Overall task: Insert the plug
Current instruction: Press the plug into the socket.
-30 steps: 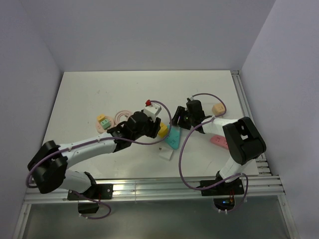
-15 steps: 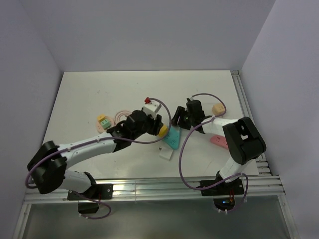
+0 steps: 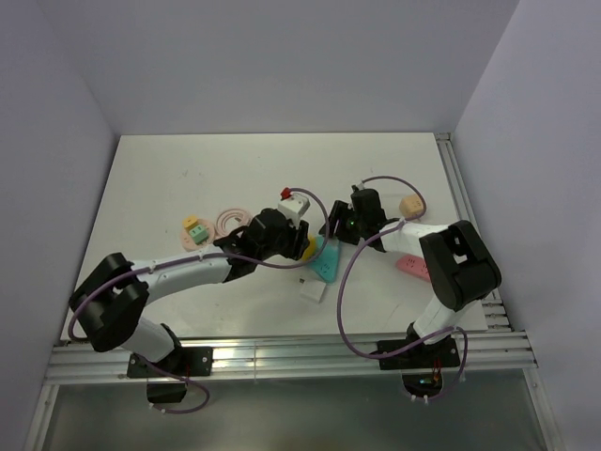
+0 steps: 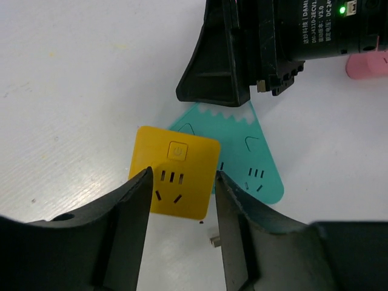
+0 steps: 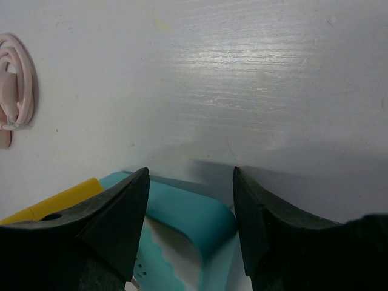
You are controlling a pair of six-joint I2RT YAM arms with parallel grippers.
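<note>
Overhead, the left gripper (image 3: 300, 243) reaches in over the middle of the white table (image 3: 169, 178) and sits right at the yellow cube (image 3: 308, 249). The right gripper (image 3: 332, 225) comes in from the other side, at the far tip of the teal triangular socket plate (image 3: 326, 264), which lies touching the cube. The plug (image 3: 195, 228) is off to the left, a small green block beside the pink cable coil (image 3: 230, 223) and well apart from both grippers. Its prongs are too small to make out. A white block (image 3: 313, 289) lies just nearer than the teal plate, and a peach cube (image 3: 409, 206) and a pink strip (image 3: 411, 267) sit out to the right.

From the left wrist, the two fingers (image 4: 121, 224) stand a narrow gap apart with nothing pinched between them. They overlap the edges of the cube's slotted face (image 4: 176, 182), so they are above it. Whether the tips touch it I cannot tell. The right gripper's dark body stands on the teal plate's (image 4: 251, 167) toothed tip.

From the right wrist, the fingers (image 5: 267, 224) stand fairly wide on either side of a rounded corner of the teal plate (image 5: 194, 221). Whether they squeeze it I cannot tell. The yellow cube (image 5: 60, 203) shows at lower left.
</note>
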